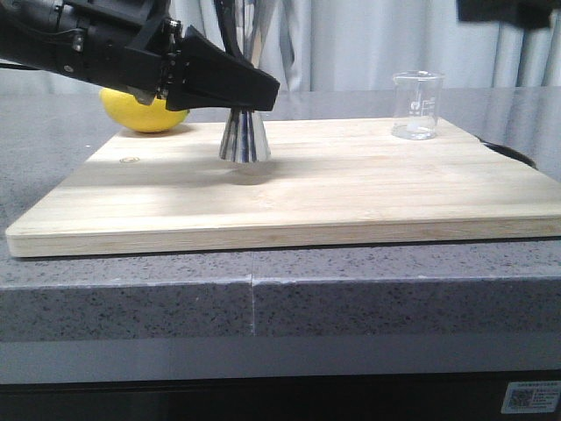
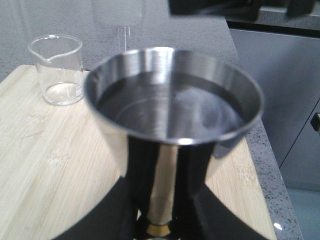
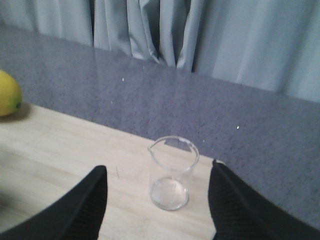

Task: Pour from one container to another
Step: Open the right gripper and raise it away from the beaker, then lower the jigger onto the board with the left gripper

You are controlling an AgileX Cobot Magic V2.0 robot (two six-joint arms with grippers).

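The polished steel jigger [image 1: 244,139] is held upright above the wooden board [image 1: 351,193]. My left gripper [image 1: 254,98] is shut on its narrow waist. In the left wrist view the jigger's wide upper cup [image 2: 172,107] fills the frame, and the gold band [image 2: 160,230] sits between the black fingers [image 2: 107,215]. The clear glass beaker [image 1: 416,105] stands at the board's far right corner and looks empty. In the right wrist view, my right gripper [image 3: 157,170] is in the air short of the beaker [image 3: 171,175], open and not touching it.
A yellow lemon [image 1: 145,112] lies behind the board's far left corner, on the grey speckled counter [image 1: 131,298]. Grey curtains [image 3: 165,30] hang behind the counter. Part of the right arm [image 1: 508,9] shows at the top right of the front view.
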